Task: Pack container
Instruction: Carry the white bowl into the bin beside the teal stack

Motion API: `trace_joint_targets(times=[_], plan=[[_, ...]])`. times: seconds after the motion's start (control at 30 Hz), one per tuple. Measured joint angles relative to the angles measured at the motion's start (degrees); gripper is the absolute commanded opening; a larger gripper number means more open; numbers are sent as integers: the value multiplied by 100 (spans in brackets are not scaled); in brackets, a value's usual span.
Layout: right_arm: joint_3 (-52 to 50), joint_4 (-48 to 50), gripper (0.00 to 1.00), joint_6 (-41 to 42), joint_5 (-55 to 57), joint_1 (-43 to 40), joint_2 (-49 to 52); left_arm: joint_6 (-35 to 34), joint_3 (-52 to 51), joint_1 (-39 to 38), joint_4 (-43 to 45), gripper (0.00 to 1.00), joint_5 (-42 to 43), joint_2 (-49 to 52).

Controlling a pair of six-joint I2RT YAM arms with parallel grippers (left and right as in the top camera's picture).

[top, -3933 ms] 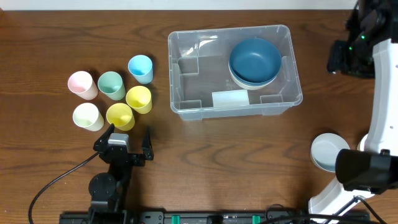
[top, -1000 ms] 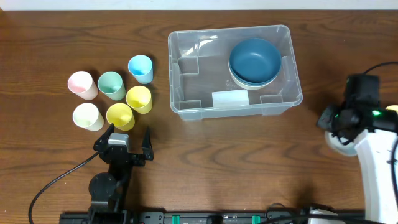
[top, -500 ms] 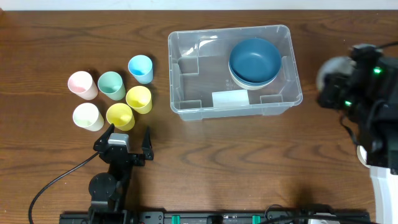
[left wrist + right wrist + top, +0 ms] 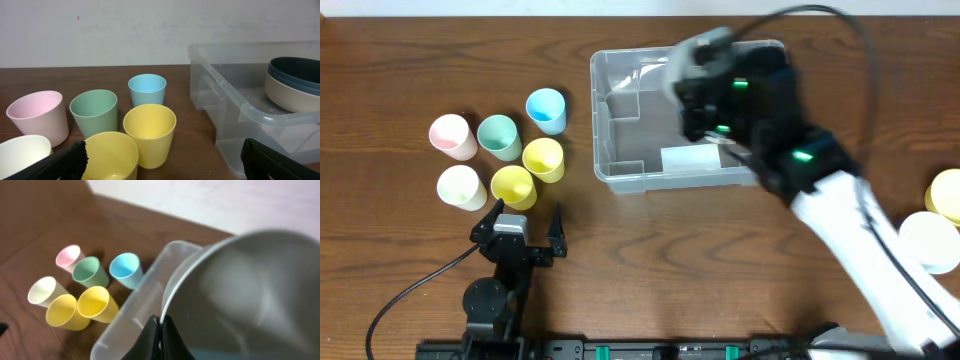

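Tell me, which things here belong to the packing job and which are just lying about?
In the job:
- container
- stacked bowls inside it
- pale bowl, gripped by its rim in the right jaws

Lying about, perhaps packed later:
- six cups left of the container
- yellow piece and white piece at far right
- left arm, jaws open
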Motion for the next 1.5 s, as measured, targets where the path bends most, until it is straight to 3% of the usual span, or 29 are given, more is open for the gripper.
trace_joint_targets(times=[0.2,0.43,1.23,1.43,1.5], plan=[[0,798,1,-20,92,538,1294,2,0,0,0,98,-2,0],[0,942,1,-31,623,649,2179,0,0,0,0,98,-2,0],[0,2179,2,-396,1864,645,3226,2,0,0,0,98,0,0],[0,2210,21,-433,2002,643,3228,0,0,0,0,98,0,0],[0,2210,23,-435,2041,643,3228,0,0,0,0,98,0,0]])
